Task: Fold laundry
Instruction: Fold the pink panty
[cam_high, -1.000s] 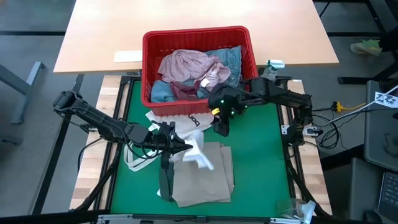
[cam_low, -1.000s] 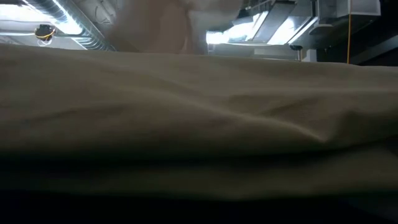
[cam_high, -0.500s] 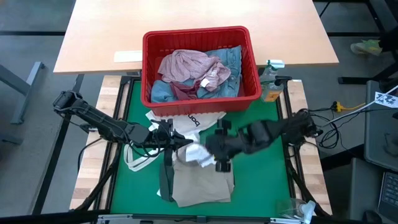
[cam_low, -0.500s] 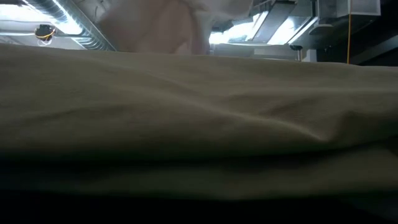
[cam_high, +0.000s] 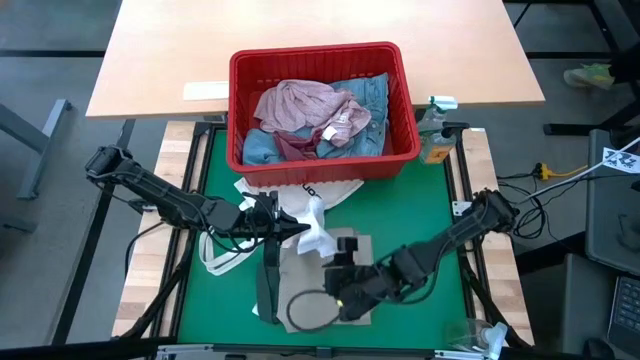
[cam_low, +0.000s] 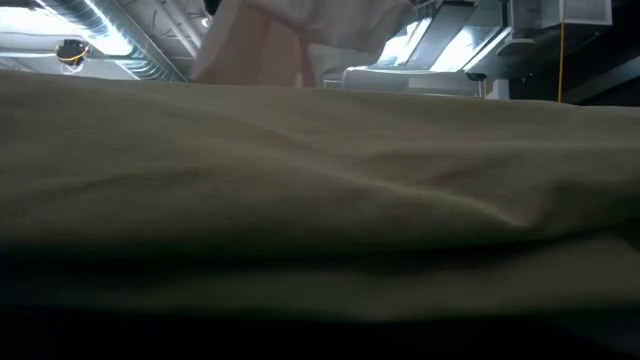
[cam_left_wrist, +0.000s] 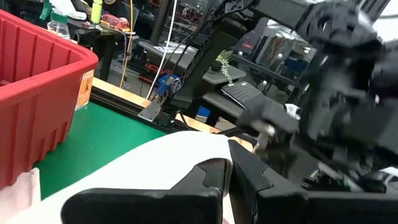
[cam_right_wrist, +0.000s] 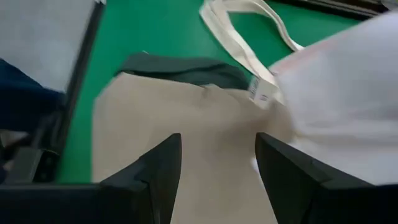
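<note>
My left gripper (cam_high: 298, 232) is at mid-table, shut on a small white garment (cam_high: 316, 236). My right gripper (cam_high: 342, 290) is open, well above the folded beige trousers (cam_high: 315, 300) near the table's near edge. In the right wrist view its fingers (cam_right_wrist: 155, 171) straddle bare beige cloth (cam_right_wrist: 186, 124); they do not touch it. A dark green top (cam_high: 265, 285) sticks out from under the trousers' left side. The mottled pink top (cam_high: 305, 105) and the denim jeans (cam_high: 372, 95) lie in the red basket (cam_high: 320, 52). Beige cloth (cam_low: 320, 200) fills the low view. My left gripper pinches the white garment between its two shut fingers (cam_left_wrist: 217, 177), coming level from the table's left. White cloth (cam_left_wrist: 149, 168) spreads right beside the fingertips. The garment hangs below the hold, and its lower end (cam_high: 328, 260) rests on the trousers. I cannot tell whether it is one layer or several.
A white tote bag (cam_high: 300, 195) with black lettering lies between the basket and the trousers, its straps (cam_high: 215, 262) trailing left. A bottle (cam_high: 435, 148) stands at the mat's far right corner. Bare green mat (cam_high: 420, 215) lies right of the trousers.
My right arm has swung from beside the red basket toward the table's near edge and gone down, ending well above the beige trousers. My left gripper has kept its hold on the white garment and stayed in place.
</note>
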